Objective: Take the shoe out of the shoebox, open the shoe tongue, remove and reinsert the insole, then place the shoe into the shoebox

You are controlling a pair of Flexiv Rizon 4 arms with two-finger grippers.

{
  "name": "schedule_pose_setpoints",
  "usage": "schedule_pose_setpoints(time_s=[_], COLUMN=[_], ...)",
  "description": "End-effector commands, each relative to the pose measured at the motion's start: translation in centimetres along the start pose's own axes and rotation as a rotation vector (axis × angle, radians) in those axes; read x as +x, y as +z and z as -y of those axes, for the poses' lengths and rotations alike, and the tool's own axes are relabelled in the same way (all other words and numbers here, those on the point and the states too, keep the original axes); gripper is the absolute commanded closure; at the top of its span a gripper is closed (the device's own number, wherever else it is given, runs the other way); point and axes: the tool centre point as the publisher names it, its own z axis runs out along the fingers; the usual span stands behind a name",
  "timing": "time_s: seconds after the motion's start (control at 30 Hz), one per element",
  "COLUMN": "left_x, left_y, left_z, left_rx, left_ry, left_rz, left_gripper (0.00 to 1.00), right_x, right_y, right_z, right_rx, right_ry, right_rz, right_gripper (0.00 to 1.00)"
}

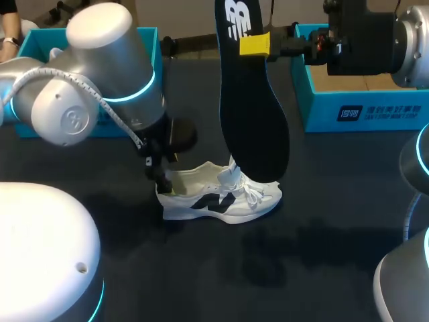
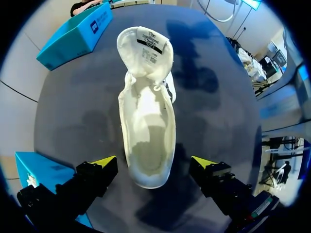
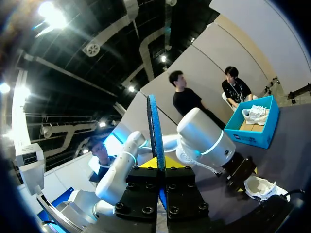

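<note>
The insole (image 1: 251, 100) is gripped near its heel end by the right claw (image 1: 255, 44), hung upright, toe down over the shoe (image 1: 221, 198) on the surface (image 1: 322, 221), whose heel is flanked, untouched, by the wide-spread left claw (image 2: 154, 163).

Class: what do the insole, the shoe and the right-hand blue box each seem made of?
Insole: probably foam with black fabric facing; thin, matt. Shoe: white mesh-like textile upper, cloth lining, woven laces. Right-hand blue box: likely cardboard; brown unprinted inside, matt printed outside.
</note>
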Motion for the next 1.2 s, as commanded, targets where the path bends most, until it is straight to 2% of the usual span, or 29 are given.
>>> schedule_pose_setpoints(time_s=[0.03, 0.2, 0.37, 0.6, 0.73, 1.0, 1.2], left_x=[-0.9, -2.0, -3.6, -5.5, -6.1, -6.2, -5.9], left_y=[-0.3, -0.9, -0.4, 1.5, 3.2, 5.9, 7.8], left_z=[0.6, 2.0, 3.6, 5.2, 5.8, 6.5, 6.4], left_rx=[0.019, 0.031, 0.030, 0.069, 0.049, 0.026, 0.053], left_ry=[0.005, 0.012, 0.026, 0.018, 0.012, 0.003, -0.022], left_rz=[-0.017, 0.005, 0.001, -0.025, -0.030, -0.036, -0.037], left_gripper=[0.00, 0.00, 0.00, 0.00, 0.00, 0.00, 0.00], right_x=[0.0, 0.0, 0.0, 0.0, 0.0, 0.0, 0.0], right_y=[0.3, 0.3, 0.3, 0.3, 0.3, 0.3, 0.3], right_z=[0.0, 0.0, 0.0, 0.0, 0.0, 0.0, 0.0], right_rx=[-0.001, -0.001, -0.001, -0.001, -0.001, -0.001, -0.001], right_ry=[0.002, 0.002, 0.002, 0.002, 0.002, 0.002, 0.002], right_rz=[0.002, 0.002, 0.002, 0.002, 0.002, 0.002, 0.002], right_gripper=[1.00, 1.00, 1.00, 1.00, 1.00, 1.00, 1.00])
